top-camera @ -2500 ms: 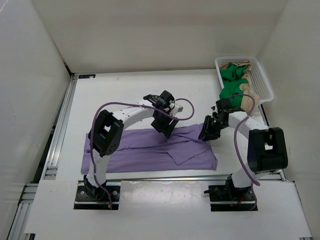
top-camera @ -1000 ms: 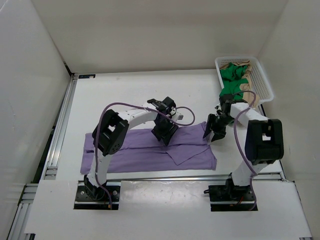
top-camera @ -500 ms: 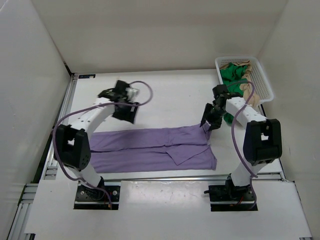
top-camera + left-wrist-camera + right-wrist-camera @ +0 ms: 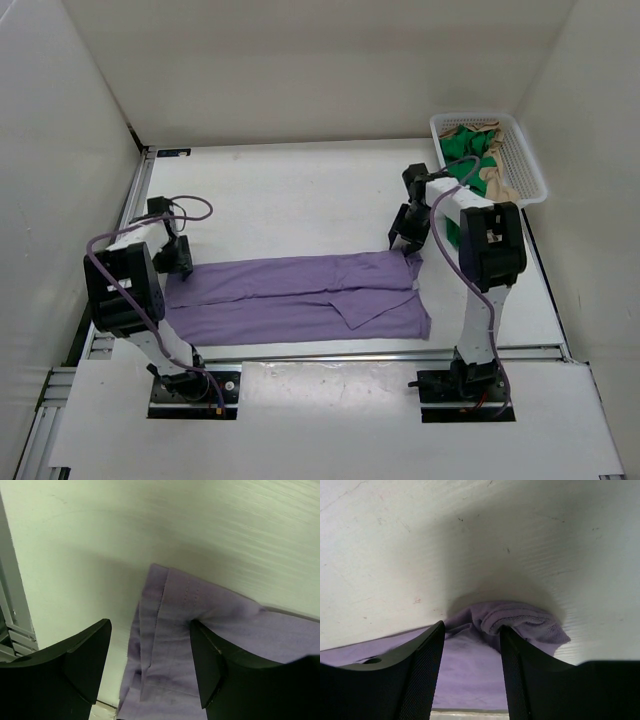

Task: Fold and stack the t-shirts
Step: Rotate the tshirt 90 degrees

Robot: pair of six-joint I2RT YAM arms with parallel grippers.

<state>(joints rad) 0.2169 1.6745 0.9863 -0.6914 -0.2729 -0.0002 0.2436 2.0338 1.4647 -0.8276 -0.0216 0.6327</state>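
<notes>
Lavender t-shirt (image 4: 300, 295): it is lying spread flat on the near half of the table (image 4: 300, 190), with its long axis running left to right.
Left pincer (image 4: 150, 640): you are hovering it with jaws apart over the shirt's far-left corner, and the hem is showing between the fingers, unclamped.
Right pincer (image 4: 471, 630): you are holding it with jaws apart at the far-right corner, where a small bunched fold is sitting just beyond the fingertips; nothing is being gripped.
Key relation: each arm is standing at its own end of the shirt's far edge, so the cloth is stretching near and inward from both pincers. The left arm is nearer the left end, the right arm nearer the right.
Other shirts: the green t-shirt (image 4: 462, 150) and the tan t-shirt (image 4: 497, 180) are waiting crumpled in the white mesh basket (image 4: 527, 160) at far right.
Change: a second ago your left pincer was at the middle of the shirt and is now low at its left end; the right one was already at the right end.
</notes>
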